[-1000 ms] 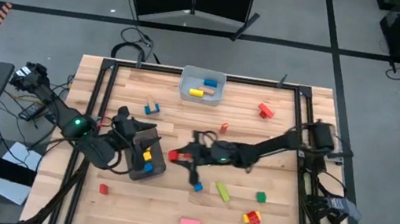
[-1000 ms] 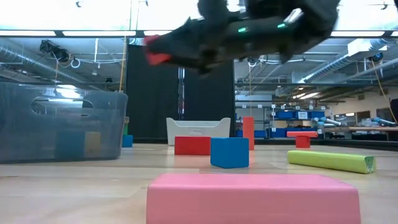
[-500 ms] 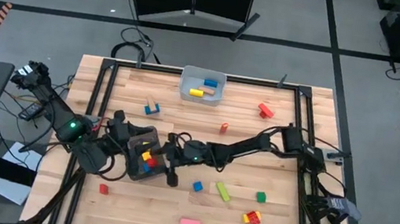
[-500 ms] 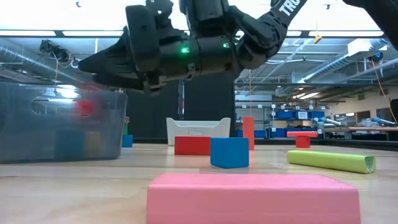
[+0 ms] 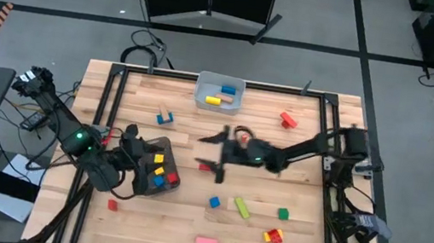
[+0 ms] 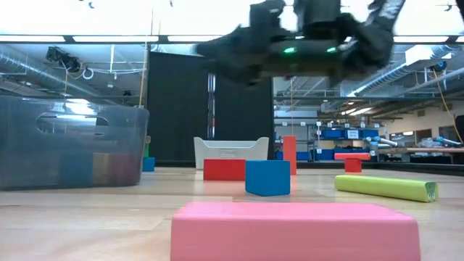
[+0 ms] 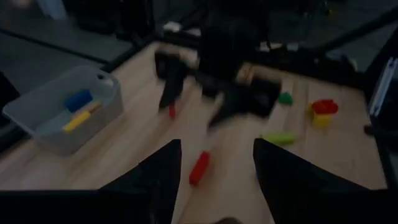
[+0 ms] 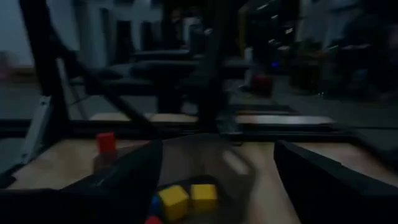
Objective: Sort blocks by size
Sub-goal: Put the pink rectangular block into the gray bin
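Observation:
The dark grey tray [image 5: 145, 181] stands at the table's left and holds yellow, blue and red blocks [image 5: 160, 170], also seen in the right wrist view [image 8: 186, 196]. My left gripper [image 5: 132, 148] is above the tray, fingers apart in its wrist view [image 7: 216, 144]. My right gripper [image 5: 202, 153] hovers open and empty over the table's middle, right of the tray, pointing at it [image 8: 219, 149]. Loose blocks lie on the wood: a blue cube [image 5: 214, 200], a green bar [image 5: 241, 207], a pink bar [image 5: 205, 241]. My left gripper is high above the tray, coming from the table's left and slanting down. It does not touch the tray. In the low view the tray [image 6: 72, 138] appears to rest on the table.
A light grey-blue bin [image 5: 218, 103] with a blue and a yellow block stands at the far edge. More blocks lie scattered: red [image 5: 288, 119], green [image 5: 283, 212], red-and-yellow [image 5: 273, 236], red [image 5: 111, 205], blue-and-wood [image 5: 165, 118]. Black rails frame the table.
My right gripper carried a red block toward the table's left until it was over the tray, opened and let it fall in, then drew back toward the right and far side, wide open. The tray has stayed where it was.

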`<state>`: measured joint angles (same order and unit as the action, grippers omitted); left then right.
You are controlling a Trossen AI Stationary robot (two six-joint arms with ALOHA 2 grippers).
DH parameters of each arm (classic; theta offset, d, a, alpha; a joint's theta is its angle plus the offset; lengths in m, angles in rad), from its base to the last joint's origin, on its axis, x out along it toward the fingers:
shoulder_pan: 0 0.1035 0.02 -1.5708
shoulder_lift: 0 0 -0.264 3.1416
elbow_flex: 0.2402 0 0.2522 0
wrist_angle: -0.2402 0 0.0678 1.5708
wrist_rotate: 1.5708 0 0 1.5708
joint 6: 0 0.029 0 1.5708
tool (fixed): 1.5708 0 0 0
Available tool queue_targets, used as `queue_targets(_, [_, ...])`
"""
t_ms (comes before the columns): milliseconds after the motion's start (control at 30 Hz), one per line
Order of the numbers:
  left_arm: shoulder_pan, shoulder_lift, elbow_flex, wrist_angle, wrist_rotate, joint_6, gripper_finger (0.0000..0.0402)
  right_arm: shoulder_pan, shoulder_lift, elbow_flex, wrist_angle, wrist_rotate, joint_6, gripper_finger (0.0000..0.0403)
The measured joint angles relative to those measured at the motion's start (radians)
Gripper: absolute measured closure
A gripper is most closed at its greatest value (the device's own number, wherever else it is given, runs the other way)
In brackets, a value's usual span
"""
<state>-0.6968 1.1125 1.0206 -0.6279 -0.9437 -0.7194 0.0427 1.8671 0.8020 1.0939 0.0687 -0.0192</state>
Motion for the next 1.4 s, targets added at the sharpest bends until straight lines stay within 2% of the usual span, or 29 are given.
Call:
queue_targets(133, [0.017, 0.041, 0.0, 0.005, 0.07, 0.014, 0.0194, 0.001, -0.173, -0.154, -0.005, 0.075, -0.035, 0.0111])
queue_targets(233, [0.066, 0.13, 0.002, 0.082, 0.171, 0.087, 0.0195, 0.006, -0.301, -0.243, -0.002, 0.146, -0.07, 0.0121])
queue_targets(400, [0.128, 0.323, 0.002, 0.343, 0.367, 0.277, 0.0195, 0.01, -0.486, -0.345, -0.004, 0.229, -0.128, 0.0126])
queue_targets(533, [0.148, 0.447, 0.002, 0.529, 0.441, 0.376, 0.0195, 0.01, -0.596, -0.386, -0.02, 0.258, -0.163, 0.0125])
queue_targets(800, [0.155, 0.623, 0.006, 0.784, 0.583, 0.395, 0.0195, 0.032, -0.733, -0.393, -0.074, 0.264, -0.167, 0.0131])
queue_targets(967, [0.153, 0.754, 0.118, 0.727, 0.644, 0.405, 0.0193, 0.051, -0.767, -0.393, -0.098, 0.264, -0.168, 0.0133])
queue_targets(1233, [0.145, 0.905, 0.35, 0.494, 0.702, 0.423, 0.017, 0.073, -0.767, -0.393, -0.119, 0.282, -0.167, 0.0135])
queue_targets(1400, [0.125, 0.934, 0.388, 0.467, 0.712, 0.404, 0.0138, 0.087, -0.766, -0.393, -0.118, 0.282, -0.167, 0.0135])
